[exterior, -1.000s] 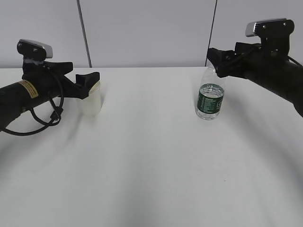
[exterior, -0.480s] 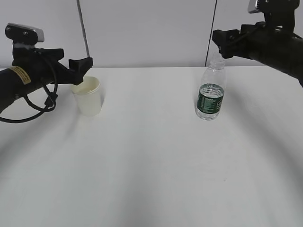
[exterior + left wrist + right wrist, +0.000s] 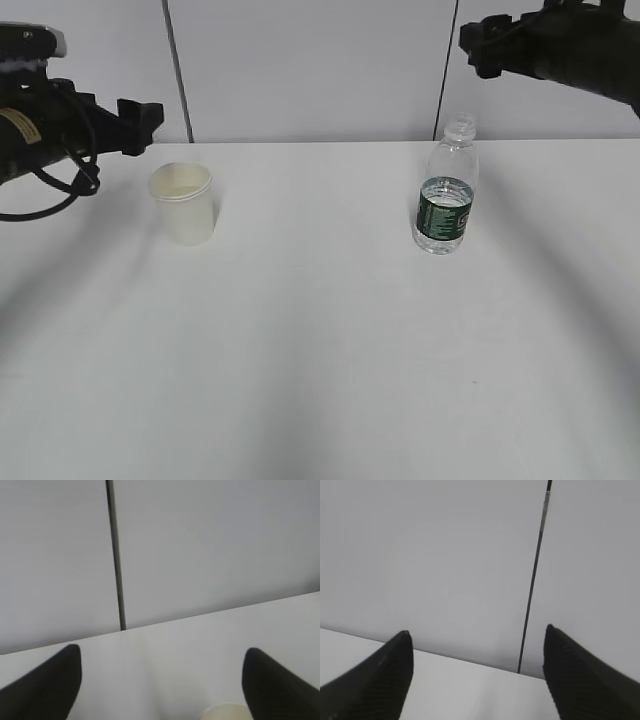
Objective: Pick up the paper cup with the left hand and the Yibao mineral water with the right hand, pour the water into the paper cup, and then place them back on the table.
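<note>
the left hand's end effector (image 3: pixel 140 112) hangs in the air up and to the left of the paper cup (image 3: pixel 182 203), fingers spread wide with nothing between them; in the left wrist view only the cup's rim (image 3: pixel 227 712) peeks in at the bottom, between the two dark fingertips (image 3: pixel 47 685). the right hand's end effector (image 3: pixel 478 45) sits above the yibao mineral water (image 3: pixel 446 187) and a little to its right, also spread and empty, and the right wrist view shows bare wall between its ribbed pads (image 3: pixel 380 677), no bottle. both things stand upright on the table (image 3: pixel 320 350), the bottle well to the right of the cup, neither touched by anything. the cup looks light and thin-walled, so it would likely crush or ovalise under a hard squeeze; a gentle hold around mid-body, below the rolled rim, seems safest. the bottle is uncapped and holds some water, its level hard to read through the label, so it should be heavier than the cup, slick, and likely soft enough to squirt if pinched hard; the ribbed body at or just above the dark green label (image 3: pixel 443 213) looks the best place to grip.
</note>
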You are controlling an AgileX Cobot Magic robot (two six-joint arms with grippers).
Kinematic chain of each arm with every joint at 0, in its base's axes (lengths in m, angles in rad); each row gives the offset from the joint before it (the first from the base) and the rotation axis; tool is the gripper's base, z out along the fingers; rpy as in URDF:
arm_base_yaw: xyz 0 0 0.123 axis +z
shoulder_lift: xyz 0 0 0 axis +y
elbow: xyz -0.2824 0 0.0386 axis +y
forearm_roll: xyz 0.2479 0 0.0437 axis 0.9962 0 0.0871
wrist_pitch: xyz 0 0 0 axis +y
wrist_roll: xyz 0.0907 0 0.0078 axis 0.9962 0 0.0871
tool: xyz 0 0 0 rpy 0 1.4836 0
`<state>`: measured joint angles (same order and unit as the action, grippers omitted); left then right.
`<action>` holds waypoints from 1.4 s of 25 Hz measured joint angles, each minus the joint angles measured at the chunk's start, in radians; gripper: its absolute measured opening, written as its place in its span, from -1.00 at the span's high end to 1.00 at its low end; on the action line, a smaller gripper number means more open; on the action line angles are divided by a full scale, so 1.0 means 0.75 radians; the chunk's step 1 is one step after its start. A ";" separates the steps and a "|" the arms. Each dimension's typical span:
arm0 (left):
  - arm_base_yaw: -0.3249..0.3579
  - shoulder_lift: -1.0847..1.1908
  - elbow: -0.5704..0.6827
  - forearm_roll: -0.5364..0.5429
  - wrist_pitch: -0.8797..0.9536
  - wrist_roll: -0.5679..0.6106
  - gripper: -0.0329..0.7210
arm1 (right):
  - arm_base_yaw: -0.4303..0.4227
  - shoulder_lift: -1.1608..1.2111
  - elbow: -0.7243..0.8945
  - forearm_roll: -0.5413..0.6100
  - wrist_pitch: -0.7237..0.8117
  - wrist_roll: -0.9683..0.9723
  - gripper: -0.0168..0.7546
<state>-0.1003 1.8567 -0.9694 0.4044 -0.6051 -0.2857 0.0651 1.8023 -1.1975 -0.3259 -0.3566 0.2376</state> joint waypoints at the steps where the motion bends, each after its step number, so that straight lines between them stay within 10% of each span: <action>1: 0.000 -0.016 -0.018 -0.003 0.050 0.000 -0.65 | 0.000 0.000 -0.017 0.014 0.029 0.000 -0.59; 35: -0.002 -0.120 -0.825 -0.492 2.013 0.151 -0.48 | 0.000 0.000 -0.819 0.260 1.784 0.003 -0.58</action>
<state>-0.1015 1.7664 -1.5878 0.0352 0.9043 -0.1722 0.0651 1.8023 -1.8118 -0.1306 0.9813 0.2397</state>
